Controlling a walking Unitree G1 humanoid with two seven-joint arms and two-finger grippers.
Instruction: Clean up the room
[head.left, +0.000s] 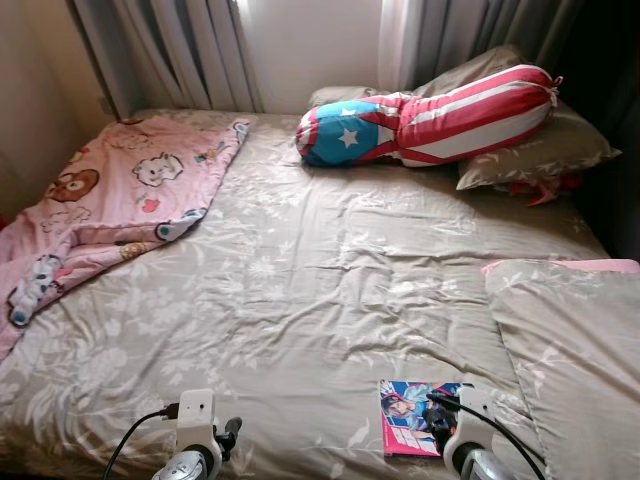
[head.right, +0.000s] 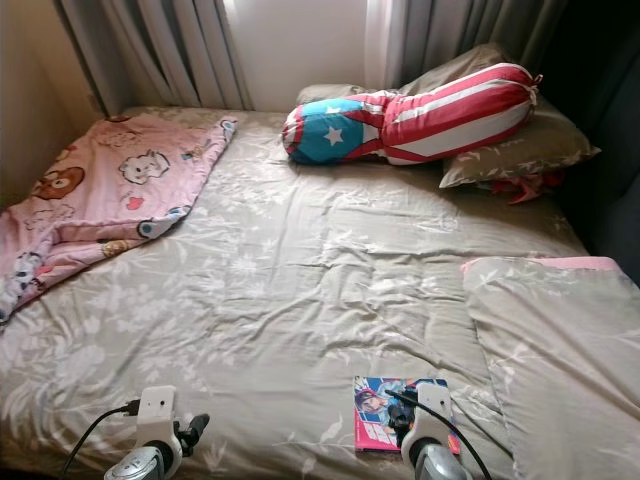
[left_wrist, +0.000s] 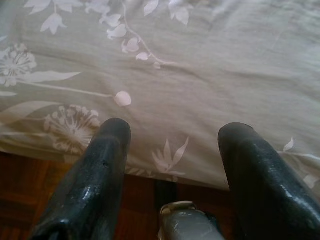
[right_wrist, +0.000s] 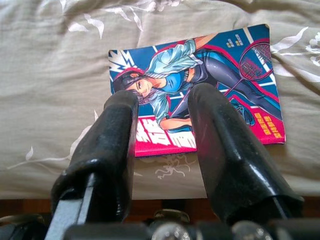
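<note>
Bed (head.left: 300, 280): wide, covered in rumpled taupe sheet with pale floral print.
Comic book (right_wrist: 200, 85): thin, glossy rectangular cover, lying flat near the bed's foot edge, robot's right.
Right gripper (right_wrist: 162, 102): smooth black fingers parted, poised just above the book.
Left gripper (left_wrist: 175, 132): fingers spread wide over bare sheet at the edge.
Bolster (head.left: 430, 115): cylindrical, striped red-white, blue starred end.
Blanket (head.left: 110, 200): pink, cartoon-printed, bunched.

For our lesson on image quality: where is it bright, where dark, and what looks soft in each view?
Left eye view: daylight on the wall between the grey curtains, right edge dark. Right wrist view: glossy comic book sharp, right gripper near and soft. Left wrist view: beige floral bedsheet evenly lit, left gripper blurred, floor shadowed.
</note>
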